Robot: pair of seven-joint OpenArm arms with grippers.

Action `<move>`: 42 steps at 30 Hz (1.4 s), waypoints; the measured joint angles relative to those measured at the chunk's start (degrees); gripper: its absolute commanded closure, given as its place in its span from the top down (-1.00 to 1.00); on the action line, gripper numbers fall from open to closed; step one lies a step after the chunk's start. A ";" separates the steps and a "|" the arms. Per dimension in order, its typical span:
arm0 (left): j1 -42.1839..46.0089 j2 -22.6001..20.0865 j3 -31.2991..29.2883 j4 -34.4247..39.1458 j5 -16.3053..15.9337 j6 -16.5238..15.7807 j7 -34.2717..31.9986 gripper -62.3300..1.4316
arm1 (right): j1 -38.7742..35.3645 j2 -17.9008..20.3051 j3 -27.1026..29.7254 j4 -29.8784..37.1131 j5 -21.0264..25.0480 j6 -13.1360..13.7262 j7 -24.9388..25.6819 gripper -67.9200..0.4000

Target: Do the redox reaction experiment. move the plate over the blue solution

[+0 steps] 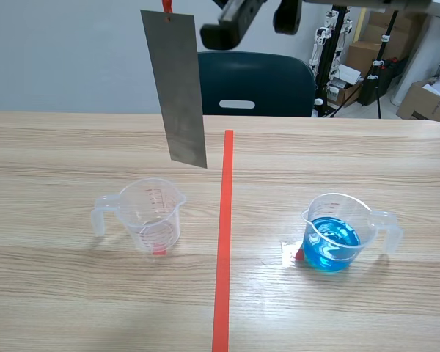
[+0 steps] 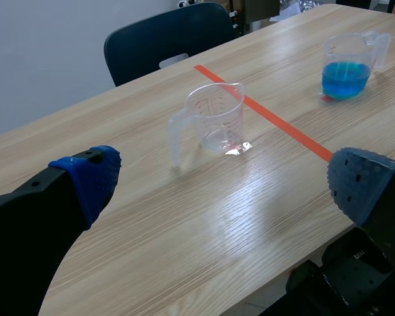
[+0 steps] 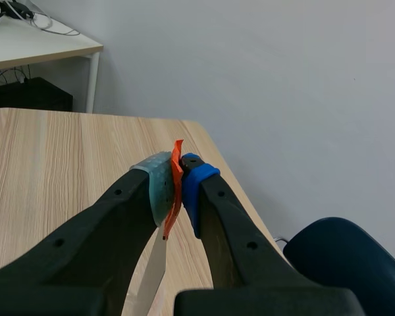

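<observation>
the right gripper [image 3: 178,176] is raised above the worktop [image 1: 73,154]. its jaws are closed on the metal plate [image 1: 182,92], gripping it by the orange-red tab [image 3: 176,187] at its upper edge. the plate hangs roughly vertical, slightly tilted, in the air on the left side of the tape line [image 1: 224,235], above and behind the empty measuring jug [image 1: 152,215]. the jug of blue solution [image 1: 336,233] stands on the right side of the line, well apart from the plate. the left gripper [image 2: 227,178] is raised above the near worktop edge, jaws open and holding nothing. a dark chair [image 1: 253,81] stands behind the worktop.
</observation>
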 measured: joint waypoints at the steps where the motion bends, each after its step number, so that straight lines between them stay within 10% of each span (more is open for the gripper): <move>1: -0.46 0.00 0.00 0.00 0.00 -0.07 0.02 1.00 | -0.90 0.55 0.81 0.59 0.02 0.33 0.00 -0.98; 11: -5.90 0.00 0.00 0.00 0.17 -2.12 0.35 1.00 | -10.19 3.39 10.43 2.89 -0.70 2.40 1.33 -0.98; 22: -13.51 0.00 0.24 0.00 1.73 -10.88 4.55 1.00 | -21.62 4.11 23.39 3.32 -1.49 10.67 2.03 -0.98; 42: -29.09 0.02 12.92 0.00 1.68 -11.54 14.58 1.00 | -40.83 4.11 51.60 5.18 -2.38 21.29 12.96 -0.98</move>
